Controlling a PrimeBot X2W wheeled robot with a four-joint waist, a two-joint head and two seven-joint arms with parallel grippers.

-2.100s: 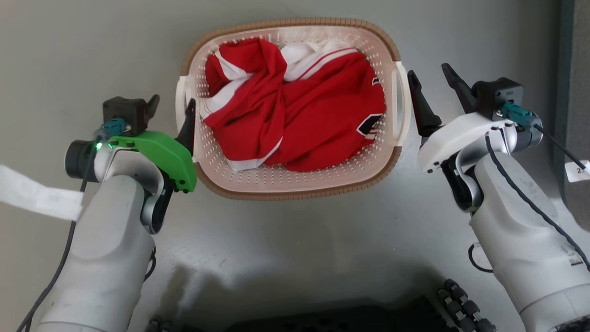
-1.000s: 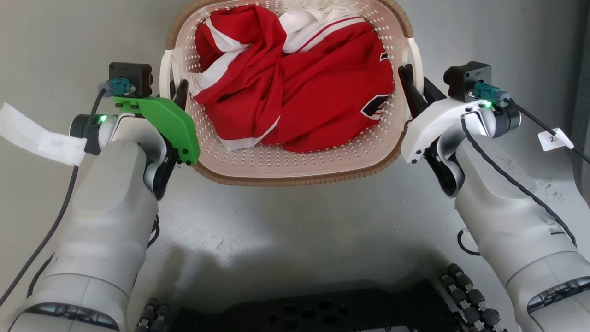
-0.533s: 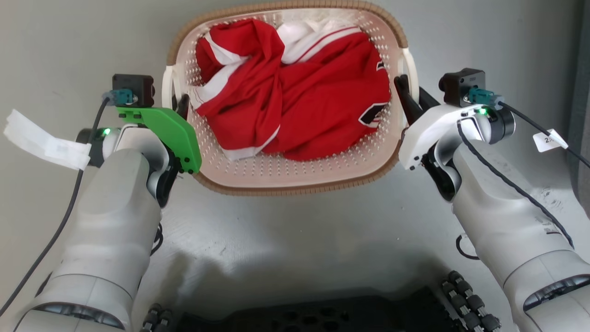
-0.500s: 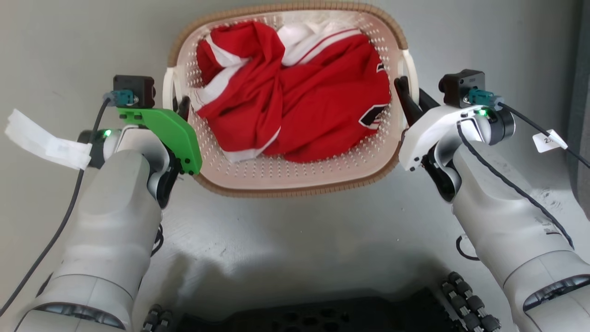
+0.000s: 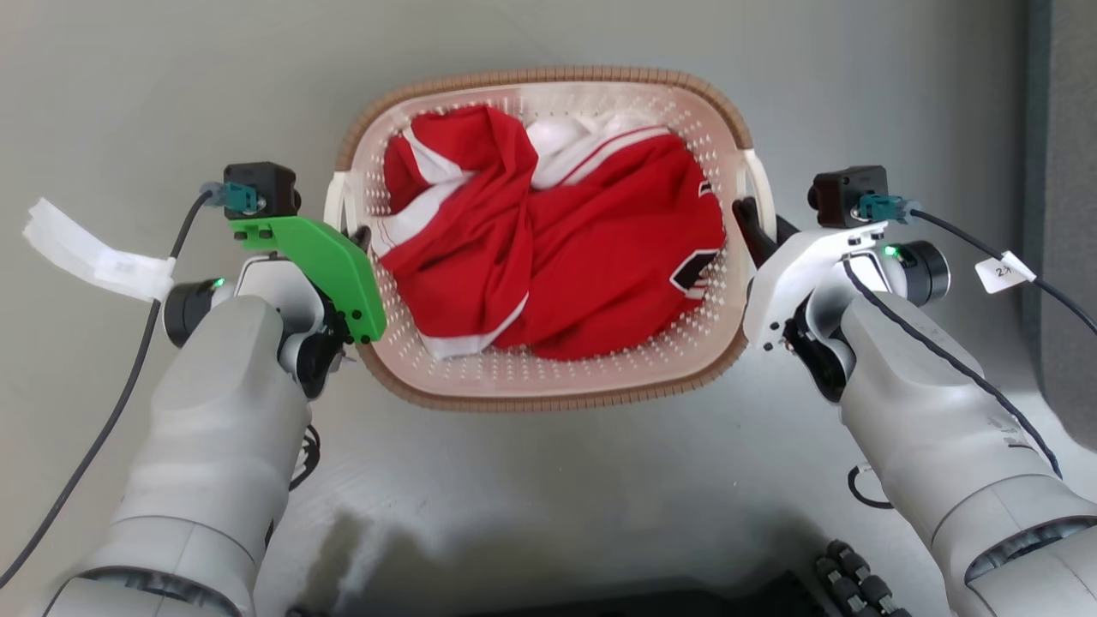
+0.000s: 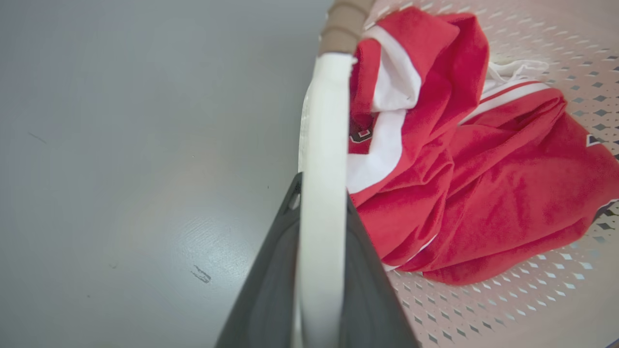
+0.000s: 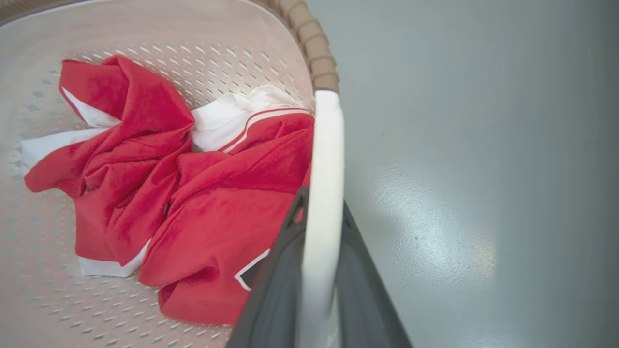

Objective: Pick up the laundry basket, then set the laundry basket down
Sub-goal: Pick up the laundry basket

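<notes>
Red garment (image 5: 557,248) is crumpled in a heap, with white trim bands along its edges and a white section (image 5: 561,141) bunched at the far side. Black-and-white emblem (image 5: 696,270) on its right part is partly folded under, can't read it. Floor (image 5: 548,497) is plain grey, smooth, slightly glossy, with a soft glare patch (image 7: 435,232) in right wrist view. Small dark scuff (image 6: 200,275) on it in left wrist view. Darker grey strip (image 5: 1063,171) runs down the head view's right edge, can't tell what it is.
</notes>
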